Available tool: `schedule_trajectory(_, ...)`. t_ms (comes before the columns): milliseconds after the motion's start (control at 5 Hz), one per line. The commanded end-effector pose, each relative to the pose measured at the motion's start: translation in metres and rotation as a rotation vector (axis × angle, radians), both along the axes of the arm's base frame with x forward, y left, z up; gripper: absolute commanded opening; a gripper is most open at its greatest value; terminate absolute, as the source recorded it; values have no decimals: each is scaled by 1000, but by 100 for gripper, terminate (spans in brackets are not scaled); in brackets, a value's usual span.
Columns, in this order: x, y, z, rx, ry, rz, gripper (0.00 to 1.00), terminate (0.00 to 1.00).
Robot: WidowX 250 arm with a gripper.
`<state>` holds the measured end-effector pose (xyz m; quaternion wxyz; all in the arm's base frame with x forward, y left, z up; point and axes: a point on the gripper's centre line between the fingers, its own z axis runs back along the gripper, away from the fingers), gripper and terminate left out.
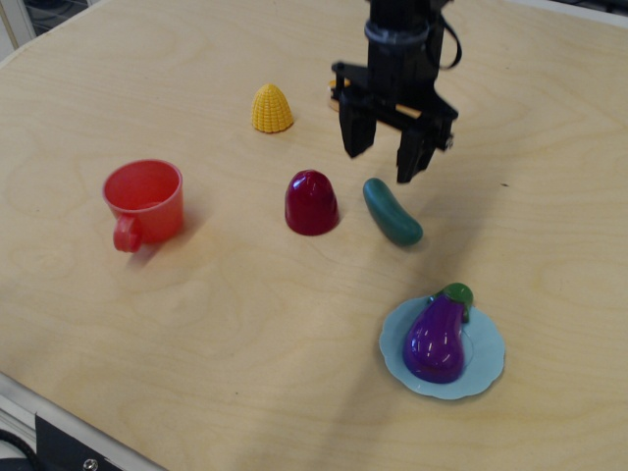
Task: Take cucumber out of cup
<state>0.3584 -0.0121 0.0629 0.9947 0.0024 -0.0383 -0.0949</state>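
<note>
The dark teal-green cucumber (392,212) lies flat on the wooden table, just right of the dark red dome. The red-orange cup (144,201) stands upright and empty at the left, its loop handle toward the front. My black gripper (384,156) hangs open just above and behind the cucumber, with its fingers spread wide and nothing between them.
A dark red dome (311,202) stands between cup and cucumber. A yellow corn piece (272,108) sits behind it. A purple eggplant (437,336) lies on a light blue plate (488,371) at the front right. The table's front-left edge (39,402) is near.
</note>
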Motion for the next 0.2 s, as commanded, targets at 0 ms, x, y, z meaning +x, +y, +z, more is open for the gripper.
schedule_trajectory(0, -22, -1, 54, 5, -110, 4, 100, 100)
